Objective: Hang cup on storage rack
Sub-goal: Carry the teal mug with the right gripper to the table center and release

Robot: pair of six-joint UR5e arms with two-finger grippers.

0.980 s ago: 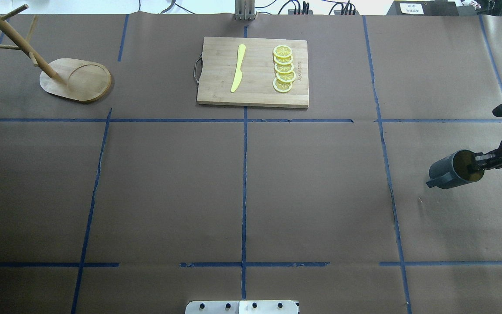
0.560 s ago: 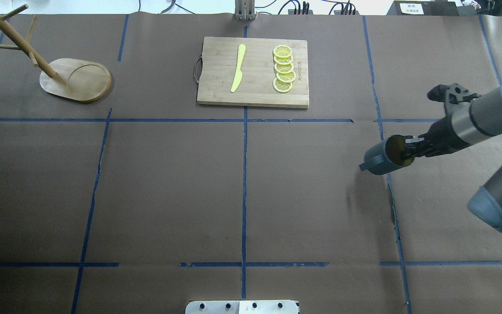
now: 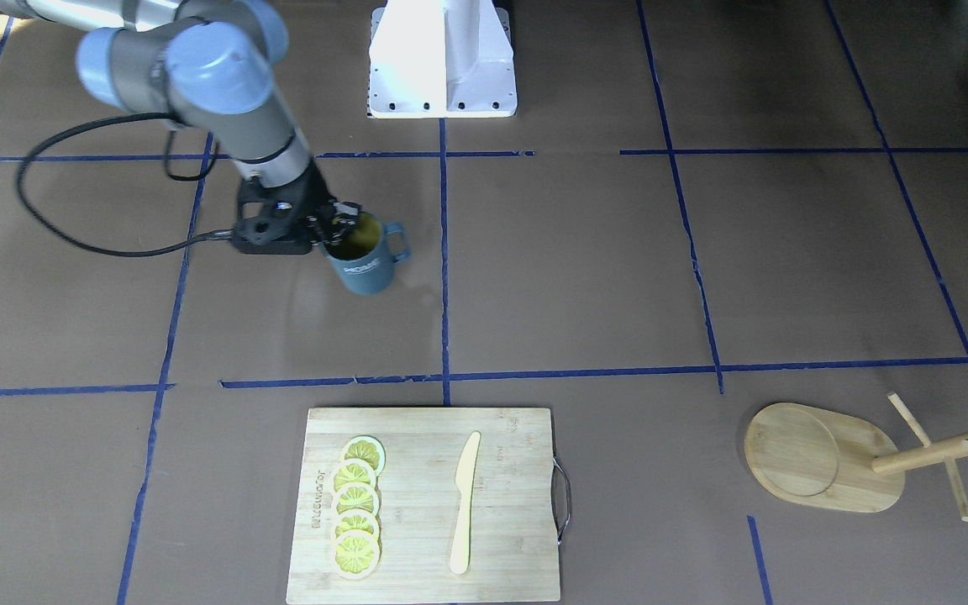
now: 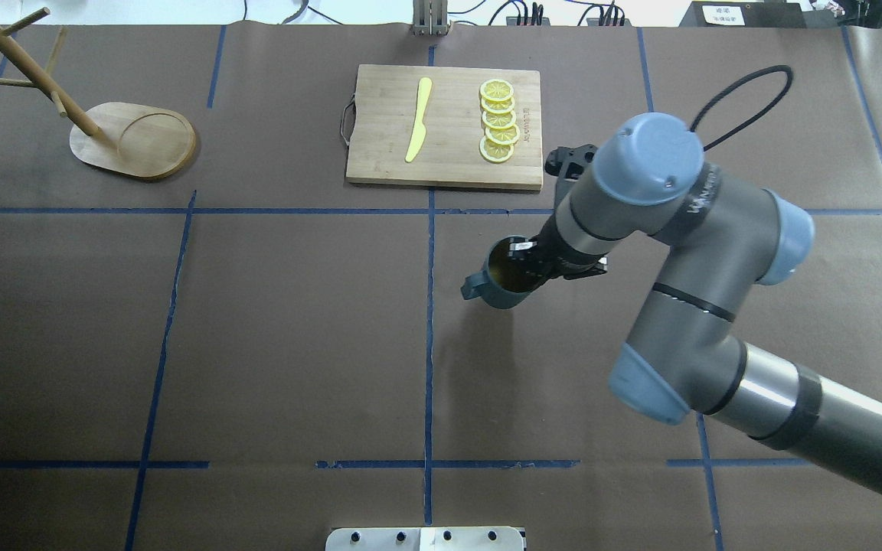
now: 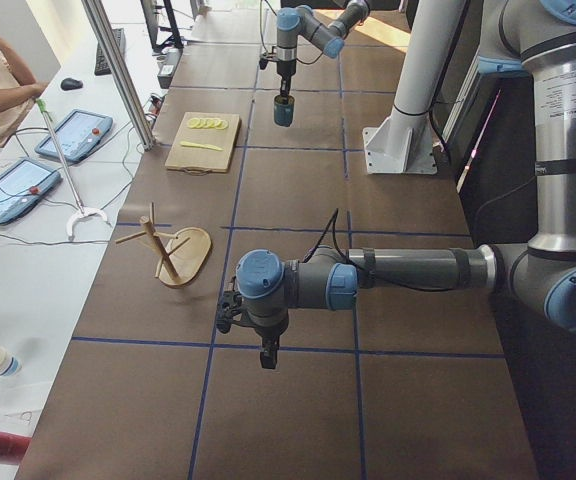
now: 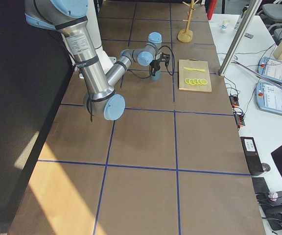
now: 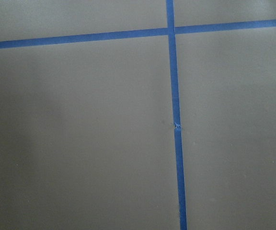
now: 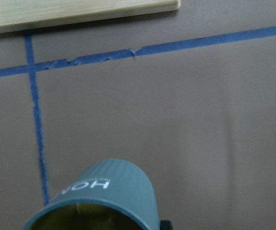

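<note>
The cup (image 4: 496, 282), dark blue-grey with a yellow inside and white "HOME" lettering, hangs tilted above the table's middle, just right of the centre tape line. My right gripper (image 4: 522, 263) is shut on its rim, one finger inside. The front-facing view shows the cup (image 3: 365, 262) with its handle pointing away from the gripper (image 3: 339, 228). The right wrist view shows the cup (image 8: 102, 194) at the bottom edge. The storage rack (image 4: 135, 141) stands at the far left (image 3: 820, 458), with no mug on its pegs. My left gripper (image 5: 268, 358) shows only in the exterior left view; it is empty, but I cannot tell whether it is open or shut.
A bamboo cutting board (image 4: 380, 153) with a metal handle lies at the far centre, bearing a yellow knife (image 4: 418, 121) and several lemon slices (image 4: 499, 121). Blue tape lines cross the brown table cover. The left wrist view shows only table and tape.
My right arm has swung left from the table's right edge to just right of centre, carrying the cup. Rack and cutting board have not moved.
</note>
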